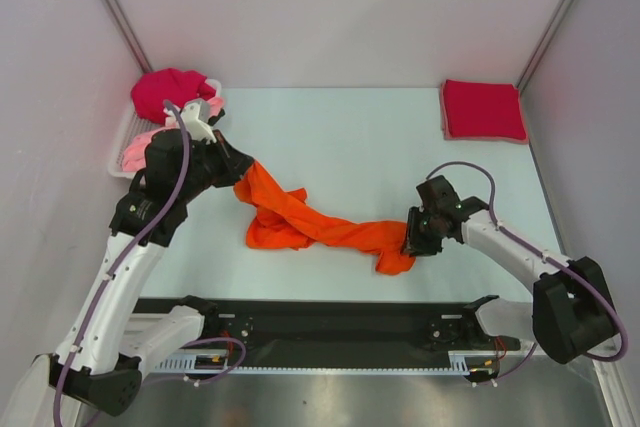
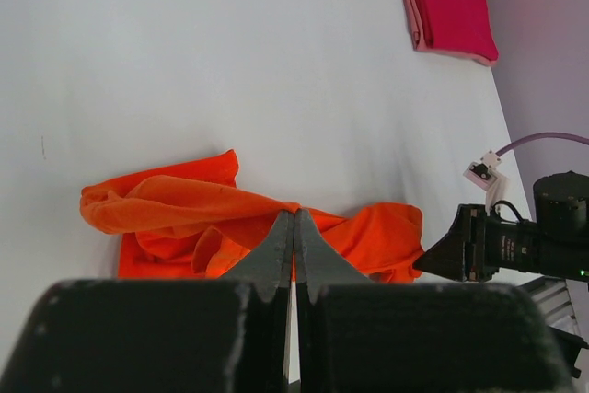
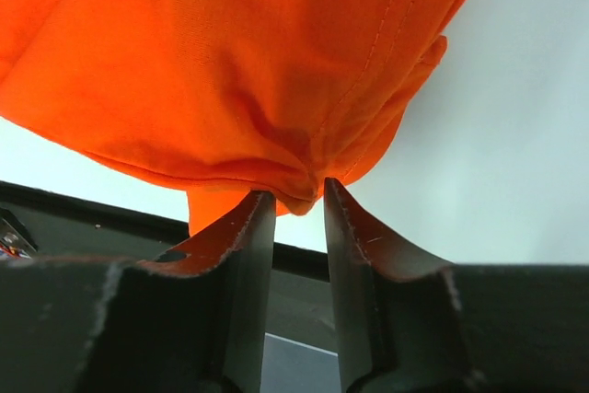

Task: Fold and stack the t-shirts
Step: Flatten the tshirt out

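Observation:
The bright orange t-shirt (image 1: pixel 320 225) lies twisted and stretched across the near middle of the table between both grippers. My left gripper (image 1: pixel 238 179) is shut on its left end, the cloth (image 2: pixel 184 209) pinched at the fingertips (image 2: pixel 294 218). My right gripper (image 1: pixel 410 242) is at its right end. Its jaws stand a narrow gap apart, with a gathered fold of the orange cloth (image 3: pixel 239 71) loose between the tips (image 3: pixel 299 195). A crimson red t-shirt (image 1: pixel 483 110) lies folded at the far right corner. A magenta t-shirt (image 1: pixel 170 92) and a pale pink one (image 1: pixel 140 147) are heaped at the far left.
A white tray (image 1: pixel 118 147) at the far left holds the magenta and pink heap, just behind my left arm. A black rail (image 1: pixel 340 322) runs along the near table edge between the arm bases. Walls close in both sides and the back.

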Controlling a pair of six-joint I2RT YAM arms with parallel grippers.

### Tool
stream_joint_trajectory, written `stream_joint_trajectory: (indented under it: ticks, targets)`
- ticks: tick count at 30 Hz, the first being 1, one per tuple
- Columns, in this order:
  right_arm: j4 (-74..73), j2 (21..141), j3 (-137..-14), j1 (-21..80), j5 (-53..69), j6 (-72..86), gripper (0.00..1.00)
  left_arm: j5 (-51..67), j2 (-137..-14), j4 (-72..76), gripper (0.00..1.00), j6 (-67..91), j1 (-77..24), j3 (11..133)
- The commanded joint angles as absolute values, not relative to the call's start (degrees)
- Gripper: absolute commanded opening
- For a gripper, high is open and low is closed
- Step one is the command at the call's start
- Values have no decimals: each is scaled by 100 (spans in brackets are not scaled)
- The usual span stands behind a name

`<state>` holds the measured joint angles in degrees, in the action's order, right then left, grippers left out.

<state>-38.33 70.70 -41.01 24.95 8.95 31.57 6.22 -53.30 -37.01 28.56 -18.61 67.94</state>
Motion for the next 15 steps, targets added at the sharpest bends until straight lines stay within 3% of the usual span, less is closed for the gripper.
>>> stream_joint_trajectory:
  ticks: [1,6,7,9,10,15]
  targets:
    - [-3516,7049,-4043,2575,747,3208,34,598,-5212,-3551,0,2971,-1881,6855]
    - [-3490,7233,-4043,2584,606,3120,35,554,-5212,-3568,0,2988,-1881,6917]
    - [-3507,7268,-4078,2575,606,3120,32,545,-5212,-3560,0,3014,-1881,6917]
    - [-3664,7304,-4148,2584,642,3103,5,527,-5229,-3560,0,3058,-1881,6996]
    - [-3804,7269,-4235,2593,607,3103,0,510,-5238,-3551,0,3085,-1881,7048]
    - [-4884,6611,-5149,2733,-235,2980,0,212,-5378,-3454,0,2998,-1881,7777]
